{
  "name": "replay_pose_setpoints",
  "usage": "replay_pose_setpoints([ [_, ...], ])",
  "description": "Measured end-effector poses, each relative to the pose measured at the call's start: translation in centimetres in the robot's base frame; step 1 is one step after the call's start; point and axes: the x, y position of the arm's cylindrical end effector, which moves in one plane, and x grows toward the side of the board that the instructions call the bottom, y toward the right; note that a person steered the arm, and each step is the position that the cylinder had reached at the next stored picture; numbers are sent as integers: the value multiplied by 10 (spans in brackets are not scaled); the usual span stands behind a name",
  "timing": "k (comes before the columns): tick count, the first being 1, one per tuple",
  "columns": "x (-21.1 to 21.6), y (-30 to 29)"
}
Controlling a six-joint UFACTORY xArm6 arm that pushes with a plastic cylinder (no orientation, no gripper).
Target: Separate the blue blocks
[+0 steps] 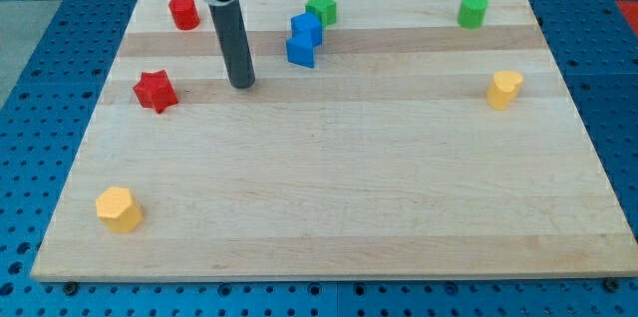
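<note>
Two blue blocks touch each other near the view's top centre: an upper blue block (307, 28) and a lower blue block (300, 51) just below and slightly left of it. My tip (241, 85) rests on the wooden board to the left of and a little below the lower blue block, with a gap between them. The rod rises from the tip toward the view's top.
A green star block (321, 7) sits right above the blue pair. A red cylinder (183, 12) and red star (156, 91) lie left of my tip. A green block (474, 10), a yellow block (504, 89) at right, a yellow block (119, 208) bottom left.
</note>
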Motion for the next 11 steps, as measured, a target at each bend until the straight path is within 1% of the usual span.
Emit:
replay_pose_setpoints([
  [1, -34, 0],
  [2, -55, 4],
  [3, -57, 23],
  [6, -43, 99],
  [7, -29, 123],
  [8, -13, 138],
  [9, -10, 152],
  [10, 3, 164],
  [11, 30, 165],
])
